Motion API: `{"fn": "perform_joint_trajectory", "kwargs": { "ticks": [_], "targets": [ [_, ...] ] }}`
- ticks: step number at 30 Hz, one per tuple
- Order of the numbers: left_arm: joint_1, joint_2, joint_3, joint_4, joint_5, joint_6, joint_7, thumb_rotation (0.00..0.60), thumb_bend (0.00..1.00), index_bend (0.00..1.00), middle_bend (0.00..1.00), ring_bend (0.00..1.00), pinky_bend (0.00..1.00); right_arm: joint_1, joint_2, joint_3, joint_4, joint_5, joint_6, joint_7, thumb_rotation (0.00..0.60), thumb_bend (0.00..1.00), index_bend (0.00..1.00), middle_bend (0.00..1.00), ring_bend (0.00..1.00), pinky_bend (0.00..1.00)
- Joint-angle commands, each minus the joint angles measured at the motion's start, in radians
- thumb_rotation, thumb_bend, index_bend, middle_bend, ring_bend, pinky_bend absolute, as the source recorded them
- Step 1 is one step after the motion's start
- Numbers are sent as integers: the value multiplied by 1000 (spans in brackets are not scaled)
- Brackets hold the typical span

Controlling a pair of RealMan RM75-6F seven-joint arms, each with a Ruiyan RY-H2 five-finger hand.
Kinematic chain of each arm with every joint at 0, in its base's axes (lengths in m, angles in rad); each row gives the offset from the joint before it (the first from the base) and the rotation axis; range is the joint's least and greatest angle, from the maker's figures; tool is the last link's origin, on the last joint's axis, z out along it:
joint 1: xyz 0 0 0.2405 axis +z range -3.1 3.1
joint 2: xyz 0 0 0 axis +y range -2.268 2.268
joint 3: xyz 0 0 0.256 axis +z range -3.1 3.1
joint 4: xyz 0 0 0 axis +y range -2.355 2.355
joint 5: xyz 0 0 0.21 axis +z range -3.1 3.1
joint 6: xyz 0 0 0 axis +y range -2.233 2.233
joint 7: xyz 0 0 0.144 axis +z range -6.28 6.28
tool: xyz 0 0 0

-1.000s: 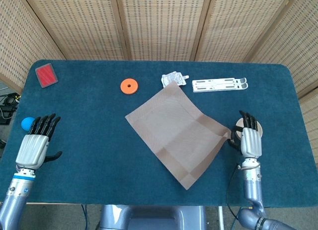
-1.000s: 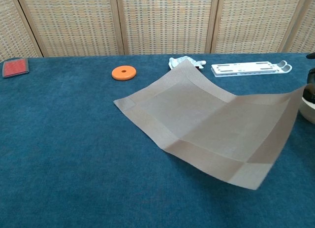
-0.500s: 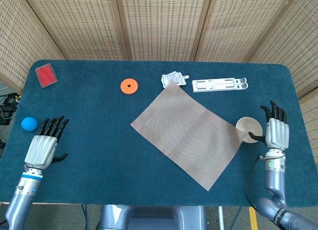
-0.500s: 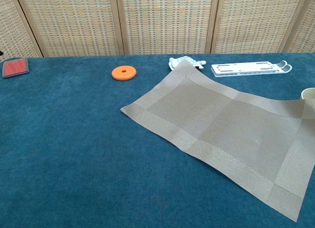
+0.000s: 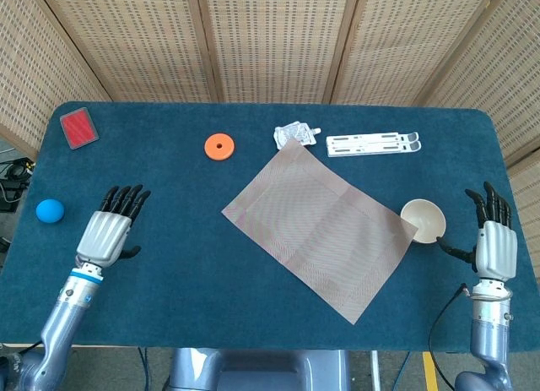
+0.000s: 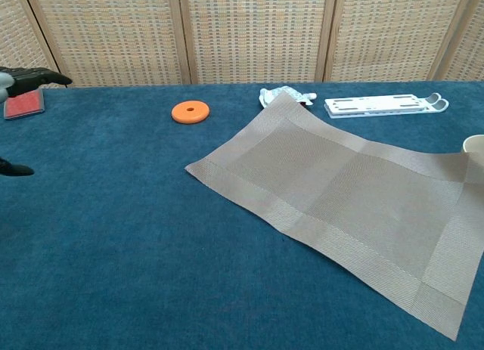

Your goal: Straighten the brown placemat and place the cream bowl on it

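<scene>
The placemat (image 5: 319, 230) lies skewed on the desk (image 5: 169, 264), one corner just beside a crumpled packet (image 5: 295, 135) and the right corner propped up on the bowl's rim. The bowl stands upright at the mat's right corner, not yet on it. The right hand (image 5: 492, 243) is held just right of the bowl, fingers spread and nothing gripped; the left hand (image 5: 108, 232) is held well apart from the mat on the left, likewise spread and empty.

Several risks are judged from here. If the mat is turned by one corner only, it may be folded or bunched rather than rotated. Since its edge seems to meet the bowl, the bowl could be pushed or tipped when the mat is dragged. The far corner could be swept into the packet or the white holder (image 5: 373, 143). A smooth bowl may slip from a loose grasp by the rim.
</scene>
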Motion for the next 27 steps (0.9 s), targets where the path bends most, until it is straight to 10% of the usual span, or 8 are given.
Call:
{"fn": "perform_joint_trajectory", "kwargs": {
  "ticks": [1,12,27],
  "targets": [
    [-80,-63,-42,62,-32,-63,55,600,125,43,0,0,0,-2,6,-7,9,-10,4,24,600,243,183,0,0,0],
    [-234,-242,-89,285,-59,-156,78,600,131,371,0,0,0,-3,23,0,9,-6,7,78,600,243,183,0,0,0],
    [-442,-514,-108,725,-93,-334,-30,600,133,355,0,0,0,0,37,12,29,12,7,129,600,244,183,0,0,0]
  ]
}}
